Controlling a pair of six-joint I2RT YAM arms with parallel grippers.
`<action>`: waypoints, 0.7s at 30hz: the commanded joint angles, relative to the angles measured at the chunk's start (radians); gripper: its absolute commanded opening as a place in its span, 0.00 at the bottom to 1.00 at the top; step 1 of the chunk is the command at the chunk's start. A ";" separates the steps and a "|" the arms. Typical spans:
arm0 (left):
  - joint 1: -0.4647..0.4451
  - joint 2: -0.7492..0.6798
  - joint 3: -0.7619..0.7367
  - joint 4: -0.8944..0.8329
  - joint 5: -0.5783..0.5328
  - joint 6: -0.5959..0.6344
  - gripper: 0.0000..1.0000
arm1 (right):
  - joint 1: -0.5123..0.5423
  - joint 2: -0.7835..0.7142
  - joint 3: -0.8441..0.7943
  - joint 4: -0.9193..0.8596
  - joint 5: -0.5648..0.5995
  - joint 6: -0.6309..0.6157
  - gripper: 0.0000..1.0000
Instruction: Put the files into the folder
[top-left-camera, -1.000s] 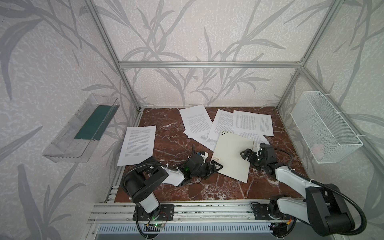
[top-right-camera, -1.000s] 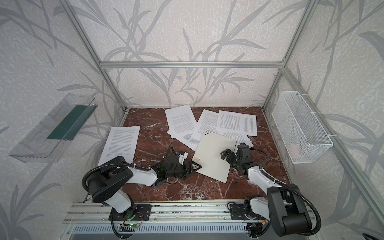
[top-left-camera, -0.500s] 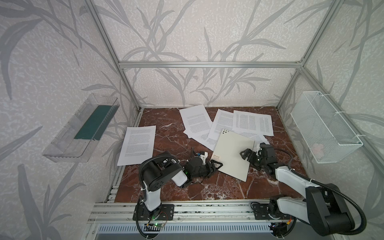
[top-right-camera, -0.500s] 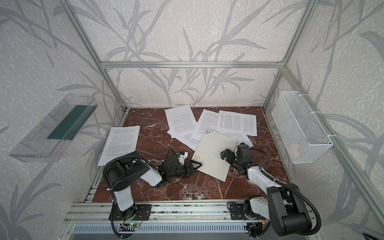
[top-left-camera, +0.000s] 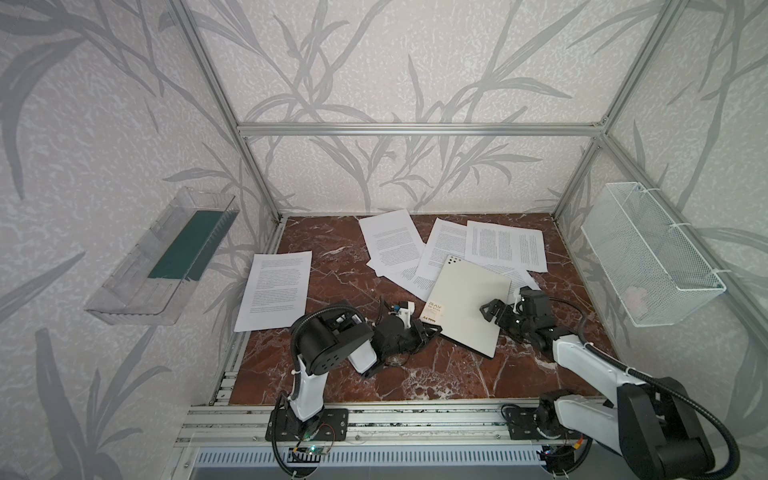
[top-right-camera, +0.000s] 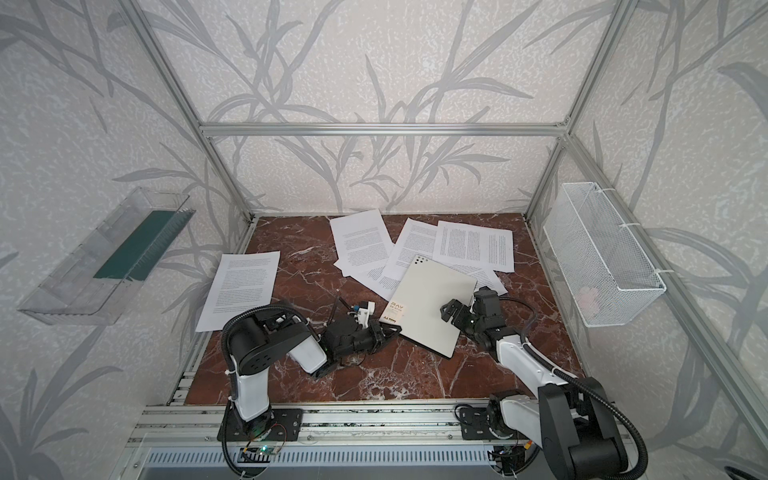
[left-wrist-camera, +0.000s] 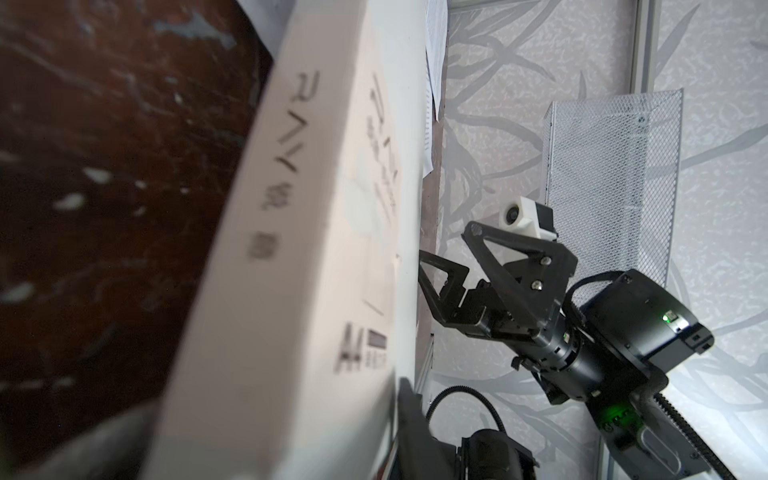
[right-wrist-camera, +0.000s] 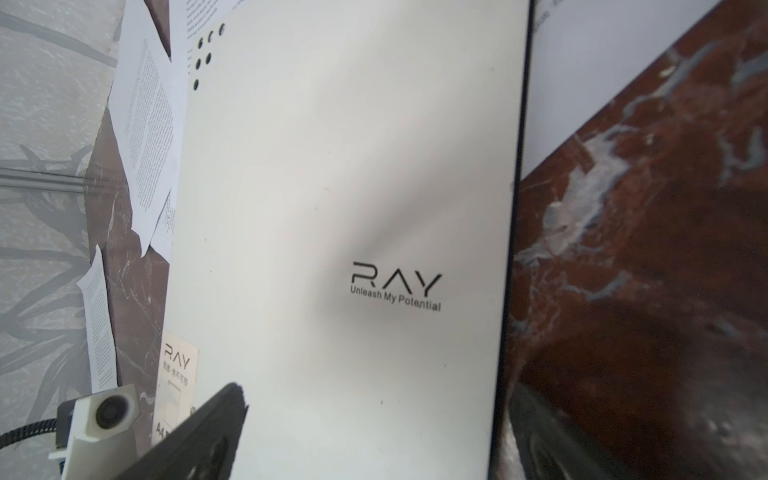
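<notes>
Stretched low (elbow folded), left gripper (top-left-camera: 433, 328) pinches folder (top-left-camera: 469, 301).

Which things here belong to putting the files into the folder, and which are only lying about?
For the job:
- folder, closed, on the table
- files in an overlapping pile behind it, plus a lone sheet to the left

Only lying about:
- clear tray on the left wall
- wire basket on the right wall
</notes>
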 joint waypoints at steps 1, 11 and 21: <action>-0.002 -0.012 0.030 0.098 0.014 -0.009 0.05 | 0.005 -0.099 0.059 -0.139 0.057 -0.087 0.99; -0.002 -0.103 0.057 0.097 0.030 -0.011 0.00 | 0.003 -0.244 0.049 -0.238 0.102 -0.108 0.99; -0.002 -0.129 0.059 0.098 0.042 -0.025 0.00 | 0.003 -0.203 0.017 -0.124 -0.035 -0.056 0.99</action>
